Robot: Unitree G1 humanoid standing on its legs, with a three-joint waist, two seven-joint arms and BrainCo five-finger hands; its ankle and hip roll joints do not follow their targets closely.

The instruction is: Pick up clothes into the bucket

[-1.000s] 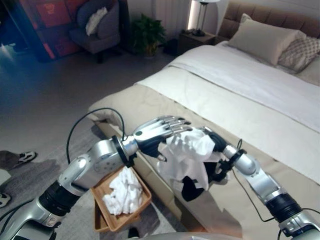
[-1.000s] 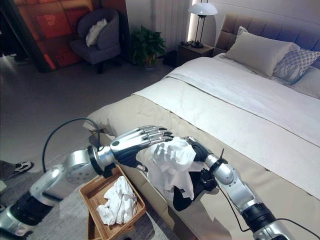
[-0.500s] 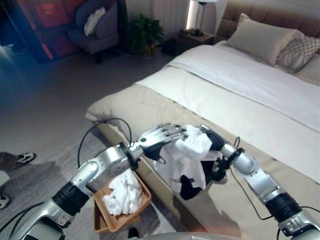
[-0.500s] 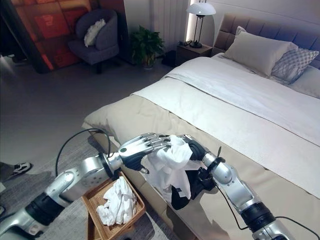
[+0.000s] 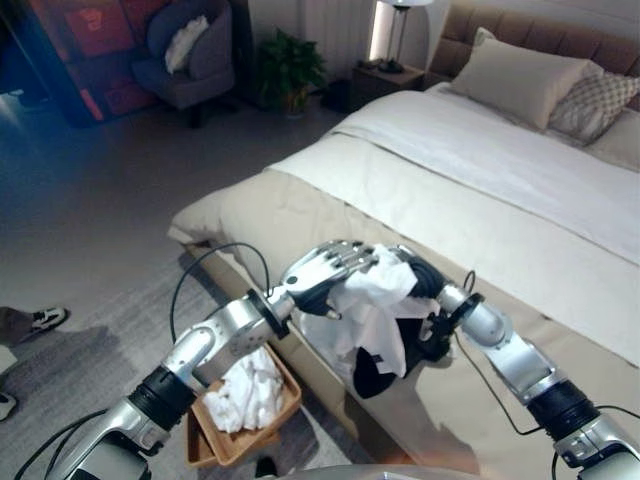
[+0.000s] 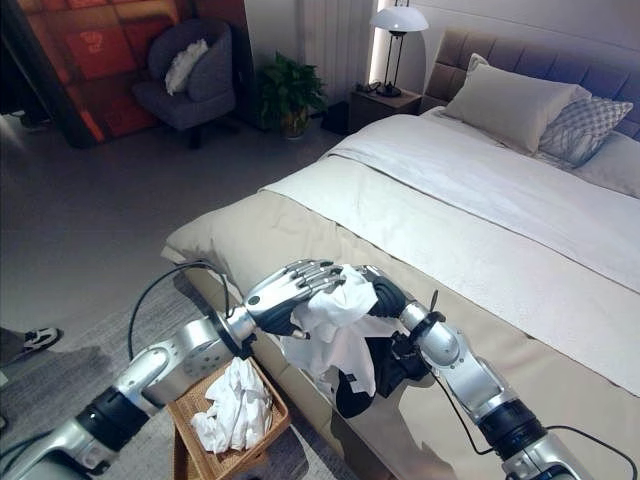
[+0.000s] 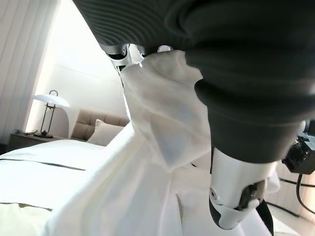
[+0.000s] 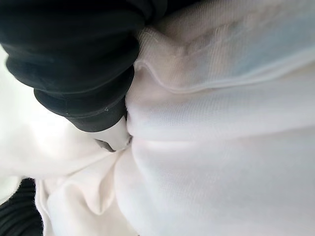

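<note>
A white garment (image 5: pixel 378 300) with a black part (image 5: pixel 372 372) hanging below it is held up over the near edge of the bed (image 5: pixel 500 190). My left hand (image 5: pixel 325 270) lies across the top of the bundle, its fingers (image 6: pixel 312 270) nearly straight and pressed on the cloth (image 7: pixel 162 147). My right hand (image 5: pixel 428 282) sits on the other side, wrapped in the cloth (image 8: pixel 221 147). Below my left arm, on the floor, a wooden basket (image 5: pixel 292 392) holds crumpled white clothes (image 5: pixel 245 390).
The bed's mattress side drops right next to the basket. Pillows (image 5: pixel 525 75) lie at the headboard. A nightstand (image 6: pixel 375 100) with a lamp (image 6: pixel 398 20), a plant (image 5: pixel 285 70) and an armchair (image 5: pixel 190 65) stand far back. A person's shoe (image 5: pixel 45 318) is on the floor, left.
My left hand has slid further over the top of the garment, toward my right hand. The bundle has gathered tighter between the two hands and sits a little higher.
</note>
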